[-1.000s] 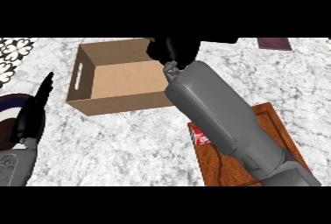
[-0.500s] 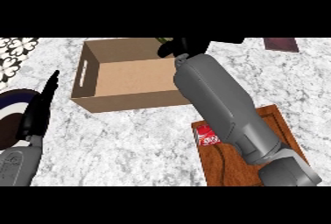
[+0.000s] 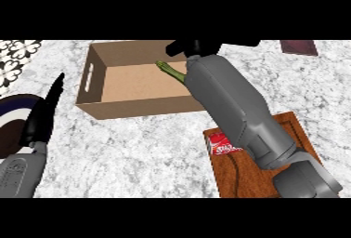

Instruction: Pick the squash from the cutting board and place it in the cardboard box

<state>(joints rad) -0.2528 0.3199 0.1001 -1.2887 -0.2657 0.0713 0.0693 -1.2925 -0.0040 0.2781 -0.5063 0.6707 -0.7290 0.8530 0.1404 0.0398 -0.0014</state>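
The right hand (image 3: 198, 46) curls over the far rim of the cardboard box (image 3: 130, 100), apparently no longer clamped on the squash (image 3: 172, 72), whose green stem pokes out inside the box. It looks stiff, smooth, best gripped mid-body. The left hand (image 3: 42, 116) rests straight-fingered. The cutting board (image 3: 291, 128) lies on a marble counter (image 3: 137, 153).

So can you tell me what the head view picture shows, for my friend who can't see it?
The robot's right hand reaches over an open cardboard box, where a green squash stem pokes out beside its forearm. The left hand rests open at the left edge.
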